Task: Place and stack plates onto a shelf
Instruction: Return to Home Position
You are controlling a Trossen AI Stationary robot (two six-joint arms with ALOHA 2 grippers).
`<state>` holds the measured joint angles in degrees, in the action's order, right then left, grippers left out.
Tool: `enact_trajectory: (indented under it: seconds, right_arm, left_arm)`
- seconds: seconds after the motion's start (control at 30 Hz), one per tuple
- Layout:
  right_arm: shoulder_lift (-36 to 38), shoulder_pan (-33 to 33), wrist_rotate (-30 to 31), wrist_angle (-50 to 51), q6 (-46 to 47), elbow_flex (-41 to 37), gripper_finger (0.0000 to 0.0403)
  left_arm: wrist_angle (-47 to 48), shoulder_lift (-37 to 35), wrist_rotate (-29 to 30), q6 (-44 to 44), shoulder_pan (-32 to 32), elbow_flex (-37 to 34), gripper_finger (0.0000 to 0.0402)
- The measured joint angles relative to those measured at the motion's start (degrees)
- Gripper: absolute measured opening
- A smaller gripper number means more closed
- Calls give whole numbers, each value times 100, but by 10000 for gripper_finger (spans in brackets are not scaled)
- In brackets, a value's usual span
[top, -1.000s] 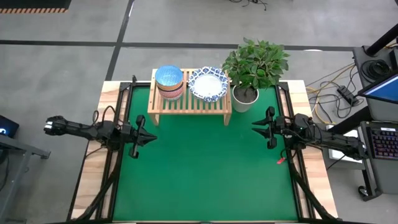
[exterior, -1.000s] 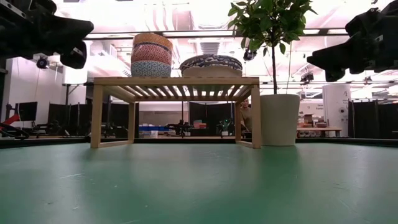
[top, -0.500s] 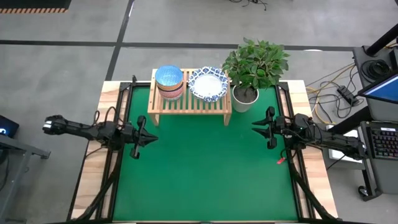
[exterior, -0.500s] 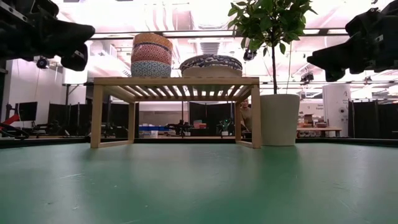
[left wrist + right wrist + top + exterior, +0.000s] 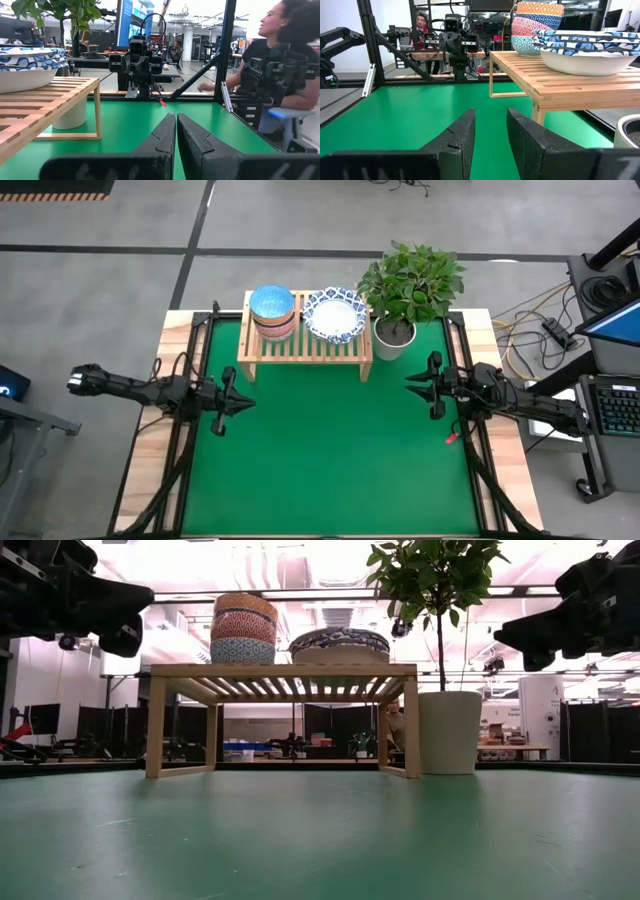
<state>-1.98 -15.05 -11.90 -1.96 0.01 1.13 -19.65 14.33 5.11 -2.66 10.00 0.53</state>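
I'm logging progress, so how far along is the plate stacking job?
Looks done: the small bowl stack and the blue-rimmed plate stack both sit on the shelf. In hand: nothing; the left gripper, shut, and the right gripper, mostly shut, hang empty at opposite sides of the table. Left: no plate shows off the shelf.

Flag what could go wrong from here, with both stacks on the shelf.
The small-bowl stack stands tall and narrow on the shelf; a knock to the shelf might tip it. The plant pot stands right beside the shelf's leg, so a sweep by the right gripper could brush it. The left gripper, shut, hangs near a front leg of the shelf and may clip it if swung.
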Motion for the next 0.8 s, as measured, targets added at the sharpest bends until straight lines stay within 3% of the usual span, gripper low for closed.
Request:
enact_trajectory:
  seconds: [0.8]
  right_arm:
    - [0,0,0,2,0,4,100]
  left_arm:
    - [0,254,2,0,1,0,0]
